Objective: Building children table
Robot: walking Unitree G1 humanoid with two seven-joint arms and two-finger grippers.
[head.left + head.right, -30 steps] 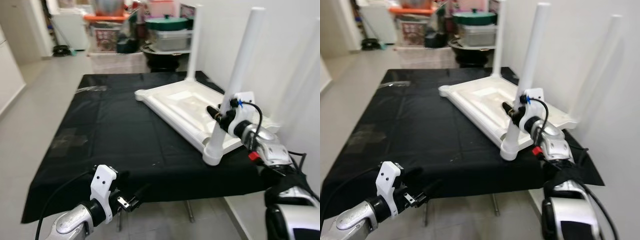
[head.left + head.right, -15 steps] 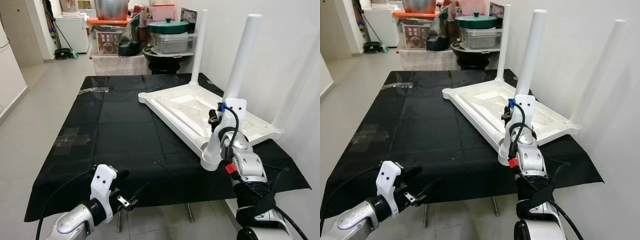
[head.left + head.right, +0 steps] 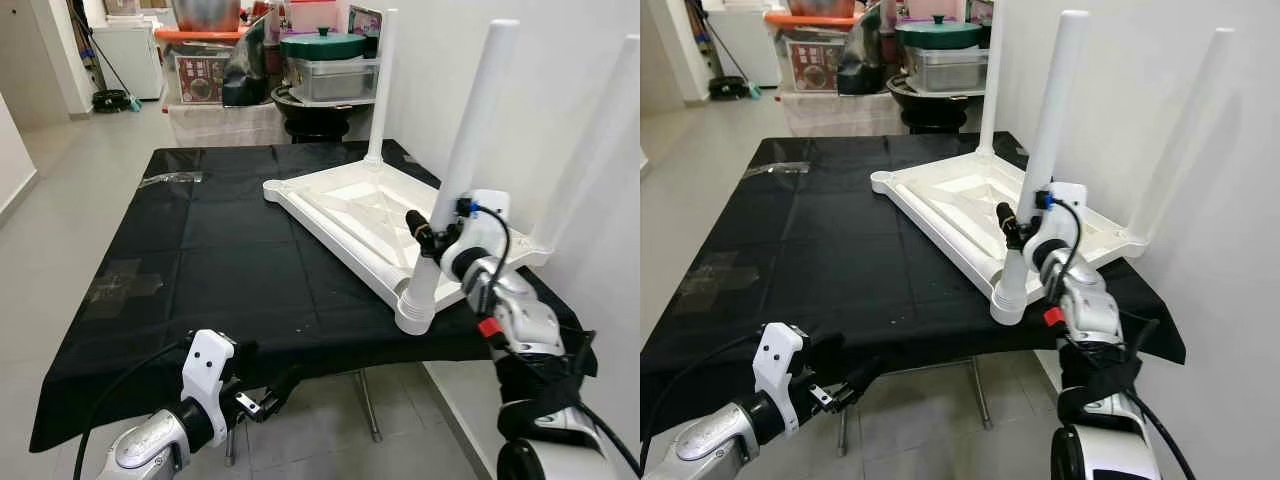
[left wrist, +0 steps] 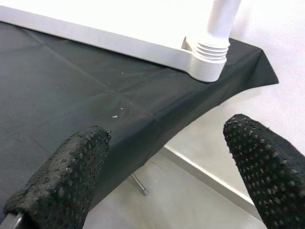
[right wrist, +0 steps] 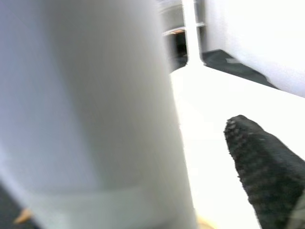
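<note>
The 2 head views look forward and down from above the near edge of the black cloth [image 3: 230, 250], sharing the upturned white table [image 3: 350, 210] and its 3 upright legs. The left wrist view looks from above that edge, past its fingers [image 4: 66, 176], across at the nearest leg socket [image 4: 206, 61]. The right wrist view sits very close against the nearest leg [image 5: 95, 119], blurred.

Bright, even indoor light, head views sharp, the right wrist view blurred and out of focus.
</note>
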